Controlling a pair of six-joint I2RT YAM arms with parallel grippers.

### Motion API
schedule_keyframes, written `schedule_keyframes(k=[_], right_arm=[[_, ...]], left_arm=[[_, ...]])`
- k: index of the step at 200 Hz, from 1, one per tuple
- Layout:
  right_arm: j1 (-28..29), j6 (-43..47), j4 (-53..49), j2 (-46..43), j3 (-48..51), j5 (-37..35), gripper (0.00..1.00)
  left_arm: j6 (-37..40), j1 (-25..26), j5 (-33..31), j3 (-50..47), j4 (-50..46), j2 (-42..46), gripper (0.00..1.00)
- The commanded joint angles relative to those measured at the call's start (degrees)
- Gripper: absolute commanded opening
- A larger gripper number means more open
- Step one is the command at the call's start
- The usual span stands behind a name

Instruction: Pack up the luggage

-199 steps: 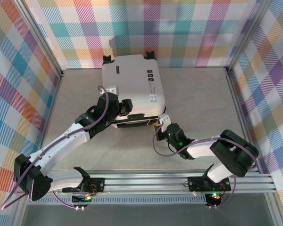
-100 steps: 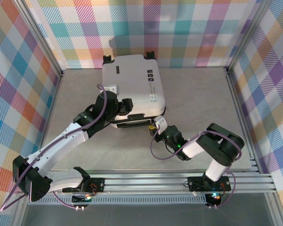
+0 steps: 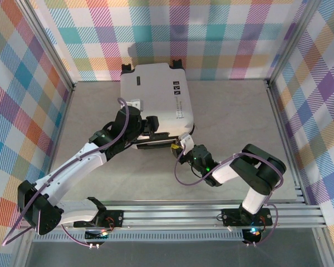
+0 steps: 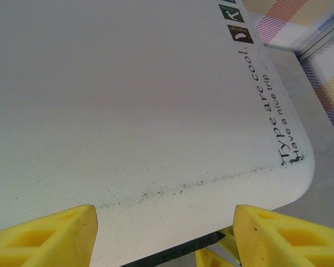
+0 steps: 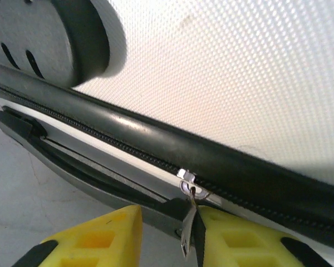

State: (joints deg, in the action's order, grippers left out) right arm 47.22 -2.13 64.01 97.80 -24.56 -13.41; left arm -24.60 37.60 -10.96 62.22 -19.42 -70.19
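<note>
Top external view: the luggage (image 3: 156, 97) lies shut at the far middle of the bench (image 3: 239, 122), its back against the rear wall. The left tool (image 3: 151, 123) sits on the near edge of the lid, placed much as a second ago. The right tool (image 3: 182, 146) has slid leftward along the near seam, its elbow folding in.

Left wrist view: the tool's jaws stand wide apart over the white lid (image 4: 128, 100), gripping nothing.

Right wrist view: the jaws show a clear gap. The zipper pull (image 5: 189, 231) hangs between them against one finger, unpinched. The zipper seam (image 5: 128, 142) is unclosed left of the slider.

Assessment: packing is at the zip-closing stage, and the pull needs re-gripping.
</note>
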Motion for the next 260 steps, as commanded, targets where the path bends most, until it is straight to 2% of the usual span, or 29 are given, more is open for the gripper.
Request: schedule_keyframes(k=[1,22,37,85,136,185,260], right_arm=[[0.24,-0.57,2.27,-1.21,-0.69,0.21,0.3],[0.23,-0.41,0.88,-1.13,-1.45,0.14,0.3],[0.24,-0.62,0.62,-0.5,-2.02,-0.35,0.25],[0.22,-1.22,0.52,-0.1,-1.91,-2.26,0.0],[-0.46,-1.88,-5.62,-2.33,-1.65,-8.93,0.0],[-1.72,-4.81,-9.79,-3.8,-1.55,-13.89,0.0],[-6.38,-6.8,-15.25,-6.59,-1.22,-14.46,0.0]], left_arm=[[0.12,0.72,0.96,1.12,0.25,-0.12,0.65],[0.05,0.8,1.27,1.24,0.47,-0.21,0.65],[0.02,0.8,1.53,1.37,0.61,-0.51,0.65],[-0.54,1.4,2.45,1.28,1.49,-1.46,0.65],[0.67,2.68,3.53,2.03,4.72,-2.85,0.65],[-1.35,2.43,-4.02,1.94,1.65,-7.48,0.65],[-1.54,-0.89,-6.0,-0.64,-0.53,-4.63,0.65]])
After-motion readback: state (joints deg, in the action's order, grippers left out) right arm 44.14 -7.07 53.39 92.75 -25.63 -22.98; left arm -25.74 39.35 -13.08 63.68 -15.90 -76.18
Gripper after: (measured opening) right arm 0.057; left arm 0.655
